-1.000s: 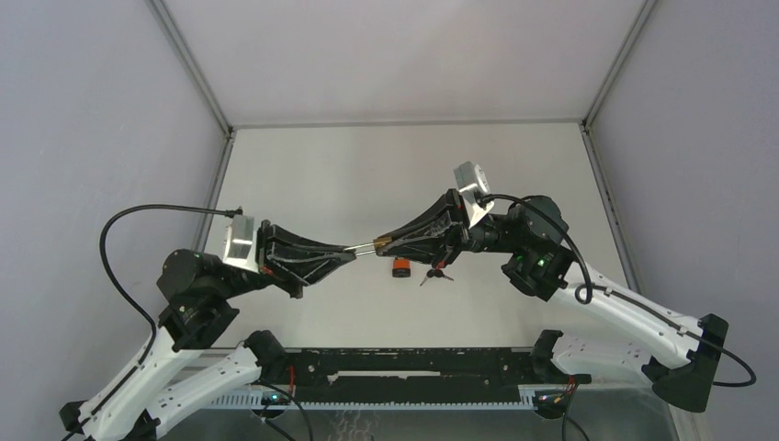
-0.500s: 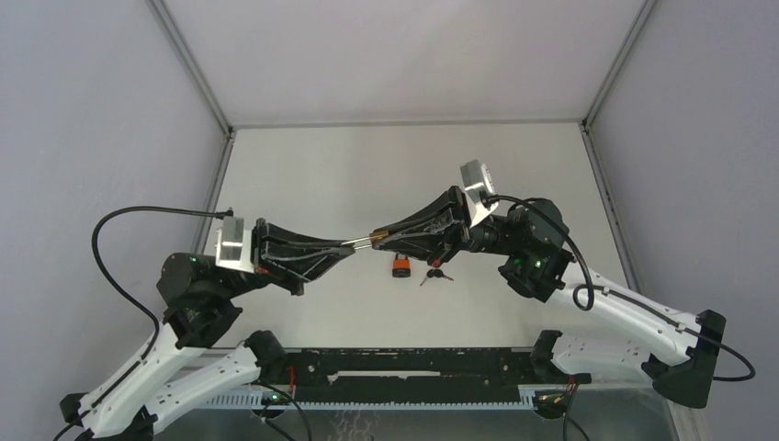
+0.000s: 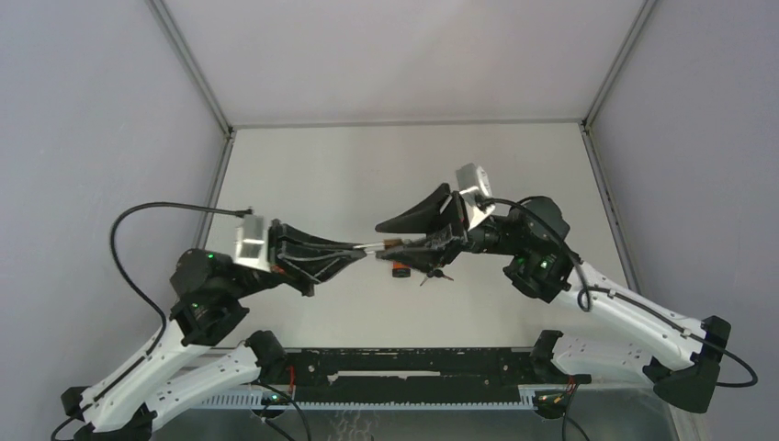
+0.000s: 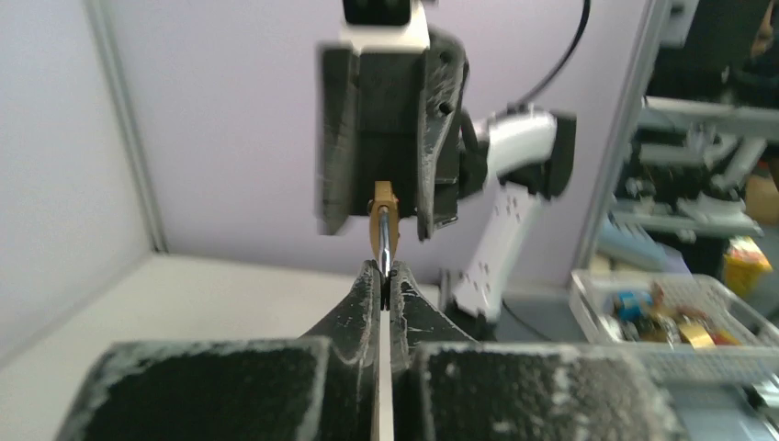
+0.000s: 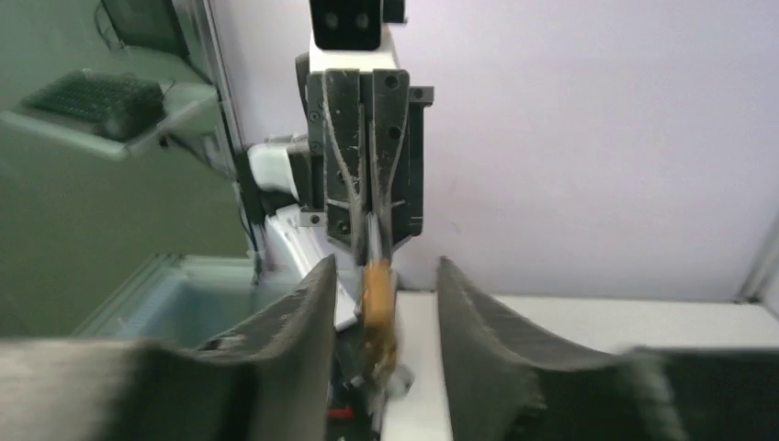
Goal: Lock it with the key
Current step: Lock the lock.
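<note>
Over the pale table (image 3: 367,165), walled in grey on three sides: two arms leaning inward from the near edge, tips meeting above its middle.

On the left, the left gripper (image 3: 360,248), pinched fully closed on the silver shackle of a small brass padlock (image 3: 389,243). Held out level toward the right arm, well clear of the tabletop. Seen from the left wrist as a thin bright shank running out of the closed fingertips (image 4: 383,276) to the brass body (image 4: 382,225) just beyond.

On the right, the right gripper (image 3: 386,235), jaws parted, one finger lifted above the padlock and the other beneath it. From the right wrist, brass body (image 5: 378,299) hanging in the gap between the two spread fingers (image 5: 386,276), nearer the left-hand one; contact with either finger impossible to tell through the blur.

Below the meeting point, resting on the table: an orange padlock (image 3: 401,269), and just beside it to the right, a small bunch of dark-headed keys (image 3: 438,274), apart from both grippers.
</note>
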### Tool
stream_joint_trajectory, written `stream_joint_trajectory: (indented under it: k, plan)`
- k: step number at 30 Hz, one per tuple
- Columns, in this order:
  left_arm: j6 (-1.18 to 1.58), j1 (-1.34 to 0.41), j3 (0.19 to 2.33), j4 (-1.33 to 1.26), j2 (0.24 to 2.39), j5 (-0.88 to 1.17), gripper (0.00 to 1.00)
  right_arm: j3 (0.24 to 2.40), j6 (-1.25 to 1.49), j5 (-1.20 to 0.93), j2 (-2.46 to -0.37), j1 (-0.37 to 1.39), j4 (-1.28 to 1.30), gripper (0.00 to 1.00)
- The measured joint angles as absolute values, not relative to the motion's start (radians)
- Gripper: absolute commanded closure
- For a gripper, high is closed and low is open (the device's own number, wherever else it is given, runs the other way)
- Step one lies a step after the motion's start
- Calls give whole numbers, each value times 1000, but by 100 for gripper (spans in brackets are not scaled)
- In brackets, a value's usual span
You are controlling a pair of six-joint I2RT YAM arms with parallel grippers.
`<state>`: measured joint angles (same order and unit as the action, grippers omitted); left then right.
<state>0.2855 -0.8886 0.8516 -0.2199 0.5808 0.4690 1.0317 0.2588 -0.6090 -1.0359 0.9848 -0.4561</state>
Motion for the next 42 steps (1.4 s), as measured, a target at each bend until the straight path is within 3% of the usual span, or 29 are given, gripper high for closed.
stream_joint_trajectory:
  k: [1,9,13,18,24,36,38,42]
  plan:
    - [278,-889,852,-186,588,474,100,1032,250,-617,-1028,973,-416,2]
    - [187,-773,852,164,648,485,100,1028,115,-681,-942,843,120,1]
    - [130,-759,852,245,593,480,100,1089,20,-680,-875,840,374,10]
    - [96,-757,852,270,542,493,100,1124,-62,-574,-856,846,531,41]
    - [84,-756,852,296,541,525,100,1125,-136,-554,-949,865,546,37]
    - [79,-756,852,310,541,538,100,1172,-183,-628,-1074,870,470,42]
    - [79,-756,852,310,541,538,100,1188,-186,-641,-1092,875,466,47]
    - [80,-756,852,310,541,538,100,1199,-199,-654,-1114,881,464,69]
